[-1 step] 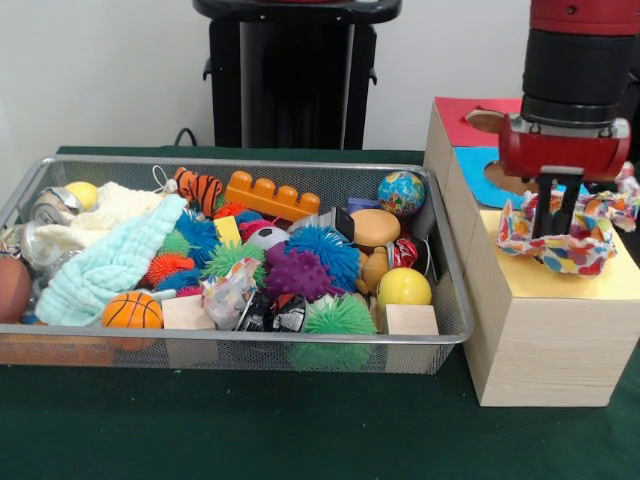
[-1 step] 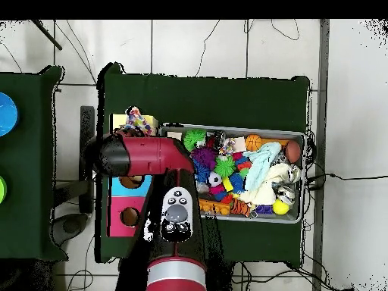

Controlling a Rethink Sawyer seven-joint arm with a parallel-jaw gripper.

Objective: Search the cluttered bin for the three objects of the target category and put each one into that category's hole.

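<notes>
Wire bin (image 1: 448,300) at front, crammed: spiky balls, basketball (image 1: 132,311), wooden blocks, mint cloth (image 1: 110,262). Wooden box (image 1: 540,340) just beside it. Gripper (image 1: 556,225) over box's yellow section, fingers down inside multicoloured crumpled wrapper lying on yellow top; whether clenched on it, cannot tell.

- I am looking at a robotics lab or test room.
- A green-covered table (image 1: 300,440) holds a wire mesh bin (image 1: 250,345) of toys and a wooden sorting box (image 1: 545,335).
- From overhead, loose cables (image 2: 250,42) trail across a pale tiled floor (image 2: 352,91).
</notes>
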